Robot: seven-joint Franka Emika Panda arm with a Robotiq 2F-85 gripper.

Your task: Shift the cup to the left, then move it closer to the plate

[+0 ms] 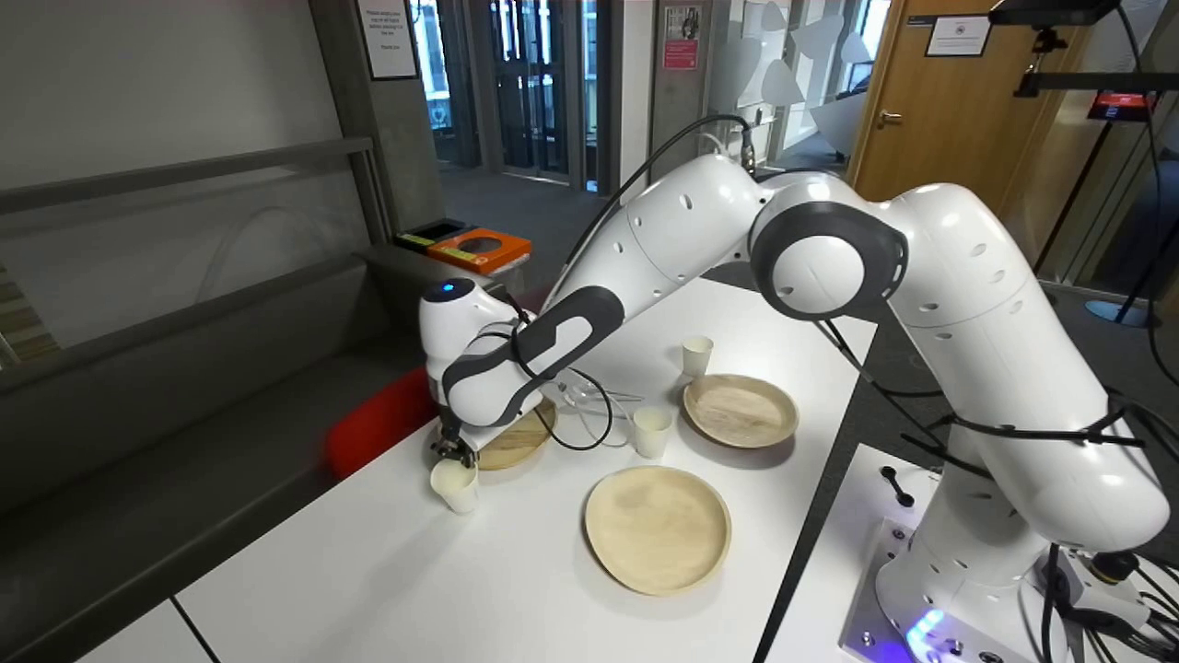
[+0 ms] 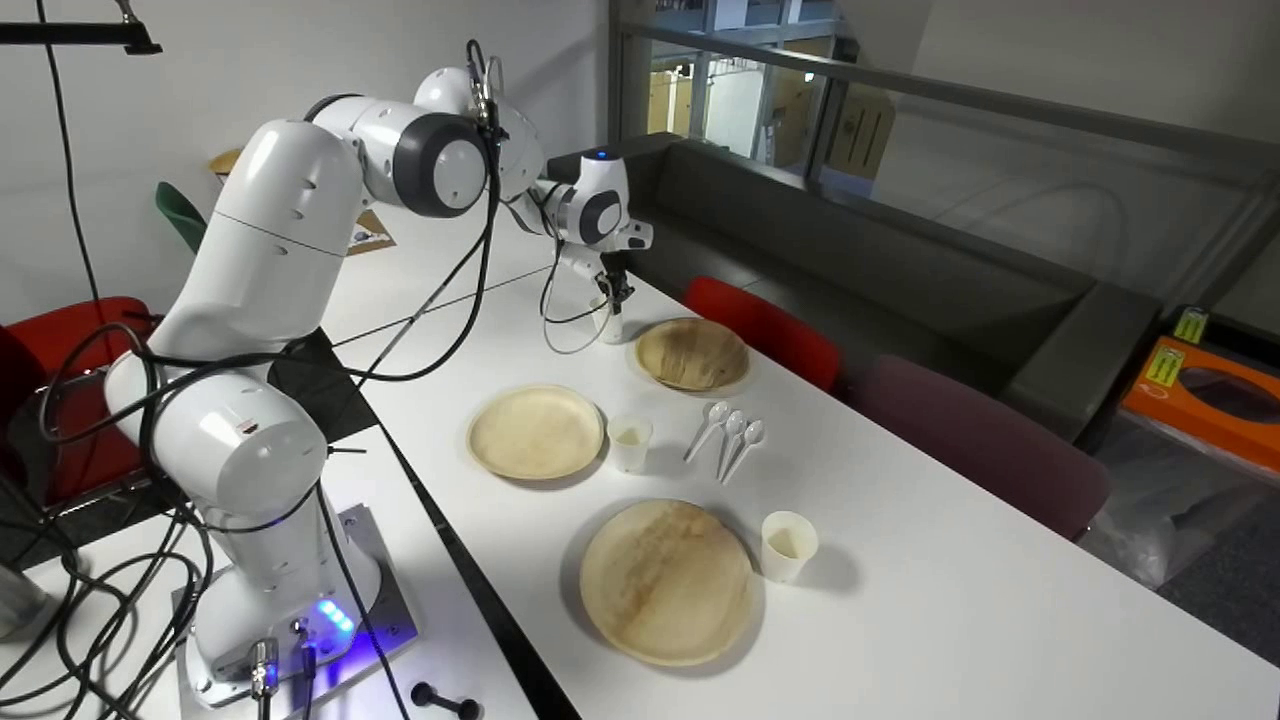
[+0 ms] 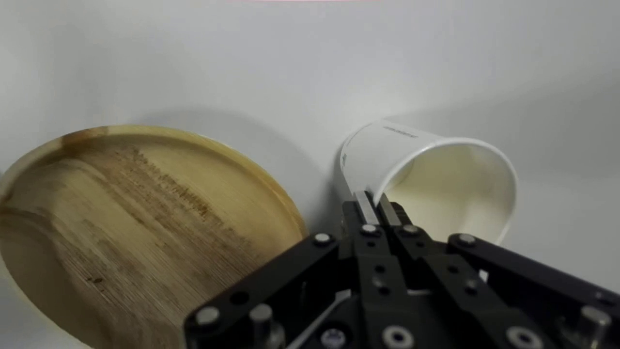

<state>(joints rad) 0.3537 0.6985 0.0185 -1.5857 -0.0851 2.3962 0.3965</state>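
The white cup [image 1: 456, 488] is near the table's far edge in both exterior views; it also shows in an exterior view [image 2: 607, 325] and the wrist view [image 3: 450, 189]. My gripper [image 3: 377, 206] is shut on the cup's rim, with one finger inside and one outside. The gripper also shows in both exterior views [image 1: 458, 453] [image 2: 610, 295]. The cup looks upright or slightly tilted, on or just above the table. The tan wooden plate with a lighter rim [image 3: 160, 218] lies beside the cup, apart from it. It shows in both exterior views [image 1: 511, 447] [image 2: 692, 355], partly behind the arm in one.
A plain tan plate [image 2: 535, 432] and a grained tan plate [image 2: 665, 582] lie on the white table [image 2: 900, 600]. Two other white cups [image 2: 630, 447] [image 2: 788, 547] stand near them. Several white spoons [image 2: 730, 437] lie beyond. A red chair [image 2: 765, 330] is at the table edge.
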